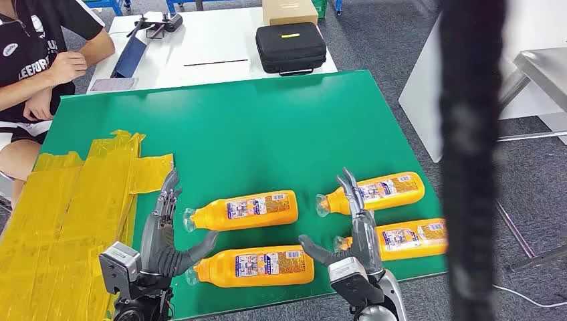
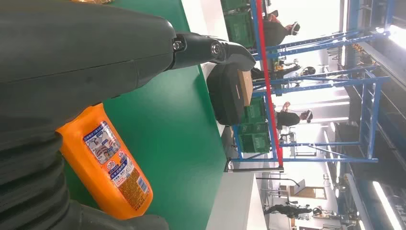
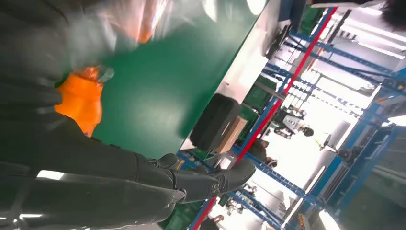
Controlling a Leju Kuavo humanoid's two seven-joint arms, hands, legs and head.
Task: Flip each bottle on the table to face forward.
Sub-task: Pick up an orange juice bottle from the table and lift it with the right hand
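Both hands, left hand (image 1: pixel 160 234) and right hand (image 1: pixel 358 231), are spread and empty; a grazing thumb may roll the lower-centre bottle (image 1: pixel 254 265) off the bench (image 1: pixel 281 127).

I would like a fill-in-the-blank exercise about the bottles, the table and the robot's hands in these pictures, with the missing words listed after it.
1. ____ orange bottles lie on their sides on the green table.
2. The near-left bottle lies between the left hand and the ____ hand.
3. Yellow ____ covers the table's left part.
4. Beyond the green table, a ____ case rests on a white table.

Missing words: Four; right; tape; black
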